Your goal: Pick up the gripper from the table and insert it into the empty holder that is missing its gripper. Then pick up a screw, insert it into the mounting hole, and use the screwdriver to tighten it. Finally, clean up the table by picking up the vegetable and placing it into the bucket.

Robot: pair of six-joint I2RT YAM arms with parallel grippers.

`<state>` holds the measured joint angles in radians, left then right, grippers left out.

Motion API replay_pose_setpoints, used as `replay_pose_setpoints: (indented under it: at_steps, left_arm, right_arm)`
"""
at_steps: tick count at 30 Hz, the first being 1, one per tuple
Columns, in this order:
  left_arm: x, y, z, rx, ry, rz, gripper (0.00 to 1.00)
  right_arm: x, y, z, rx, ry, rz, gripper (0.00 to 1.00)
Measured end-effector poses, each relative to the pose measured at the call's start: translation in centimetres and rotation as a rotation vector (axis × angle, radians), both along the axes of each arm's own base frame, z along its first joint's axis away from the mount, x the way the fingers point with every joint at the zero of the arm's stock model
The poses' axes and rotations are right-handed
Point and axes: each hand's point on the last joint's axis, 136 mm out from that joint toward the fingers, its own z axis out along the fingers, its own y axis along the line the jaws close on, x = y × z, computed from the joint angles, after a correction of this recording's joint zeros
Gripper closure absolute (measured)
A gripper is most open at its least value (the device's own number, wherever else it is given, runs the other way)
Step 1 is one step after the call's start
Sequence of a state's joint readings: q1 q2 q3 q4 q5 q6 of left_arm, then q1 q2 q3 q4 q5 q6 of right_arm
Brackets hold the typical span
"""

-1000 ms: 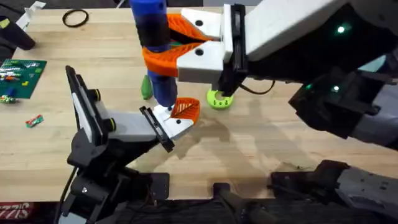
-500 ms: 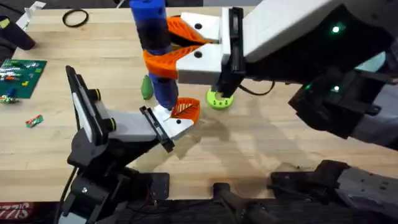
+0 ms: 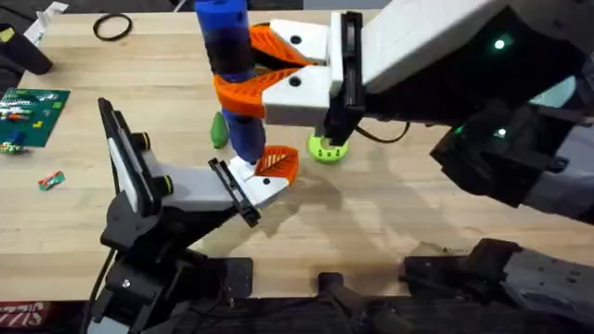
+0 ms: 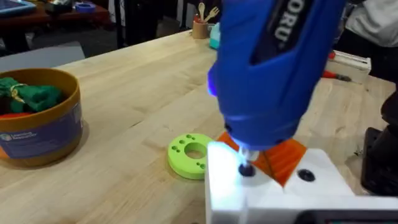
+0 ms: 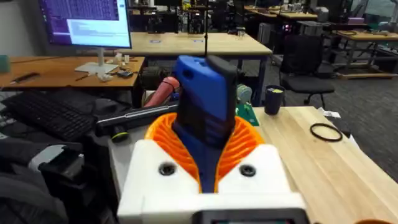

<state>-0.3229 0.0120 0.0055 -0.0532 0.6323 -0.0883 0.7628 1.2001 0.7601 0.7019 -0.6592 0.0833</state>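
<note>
Grip: the screwdriver (image 3: 230,70) is pinched by the right gripper (image 3: 264,70) — upright.
Tip: seated in the screw (image 4: 246,169) (kept vertical, pressed lightly).

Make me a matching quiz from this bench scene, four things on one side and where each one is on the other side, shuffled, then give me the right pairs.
Things:
1. screwdriver
2. vegetable
3. lime-green disc
4. black ring

Places:
A. lying flat at the table's far left
B. clamped upright in the right gripper
C. on the wood just left of the blue handle
D. on the table under the right arm's white shell

Pairs: 1-B, 2-C, 3-D, 4-A
</note>
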Motion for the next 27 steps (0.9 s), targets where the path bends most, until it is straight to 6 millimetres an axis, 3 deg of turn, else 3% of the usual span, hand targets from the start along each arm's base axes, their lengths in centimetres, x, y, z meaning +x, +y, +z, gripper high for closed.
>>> replay_pose_setpoints:
  at_steps: [8,13,16,27]
  left_arm:
    - [0.0,0.0,0.0,0.000,-0.001,0.000,0.990]
    - [0.0,0.0,0.0,0.000,-0.001,0.000,0.990]
    - [0.0,0.0,0.0,0.000,-0.001,0.000,0.990]
    - [0.0,0.0,0.0,0.000,-0.001,0.000,0.990]
  right_arm:
    - [-0.1,-0.1,0.6,0.022,-0.014,0.005,0.928]
    - [-1.0,-0.9,4.0,0.149,-0.100,0.023,0.928]
    - [-1.4,-1.5,5.1,0.181,-0.124,0.025,0.928]
    - [0.2,-1.7,3.5,0.123,-0.062,-0.006,0.928]
